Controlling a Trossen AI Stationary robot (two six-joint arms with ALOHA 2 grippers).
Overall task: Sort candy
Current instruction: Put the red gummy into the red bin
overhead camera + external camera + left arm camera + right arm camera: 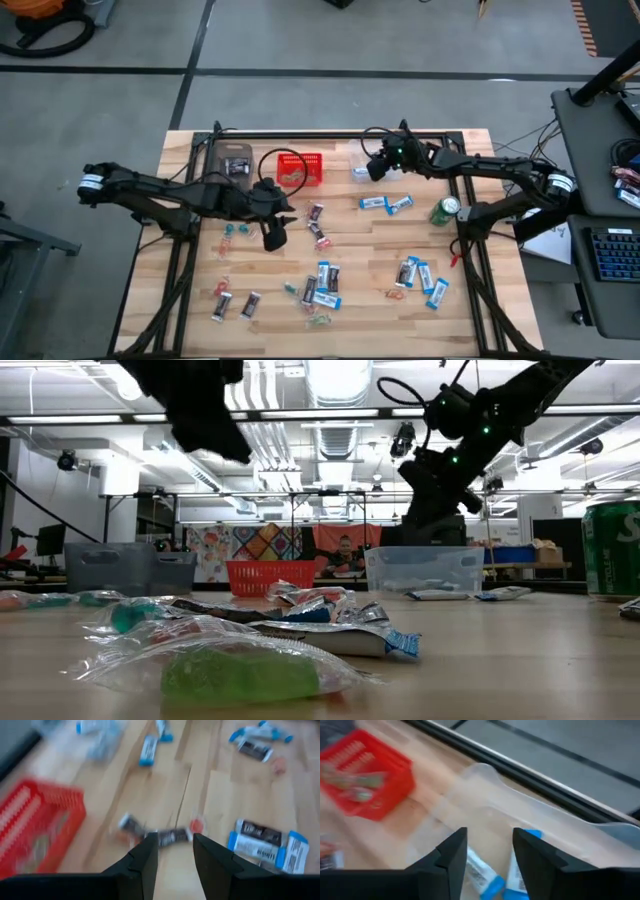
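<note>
Candy lies scattered over the wooden table: blue-and-white packets (323, 275), dark mini bars (322, 238) and small twist-wrapped pieces (229, 229). My left gripper (275, 238) hangs open above the table's middle. In its wrist view a dark mini bar (170, 836) and a red piece (196, 826) lie on the wood beyond its fingers (145, 860). My right gripper (376, 170) stands open over a clear bin (485, 775) at the far edge. Blue-and-white packets (480, 867) lie on the bin's floor under its fingers (452, 855).
A red mesh basket (300, 168) holding a few pieces stands at the far middle, and a grey bin (232, 160) sits to its left. A green can (445, 210) stands near the right edge. Bare wood shows along the near left of the table.
</note>
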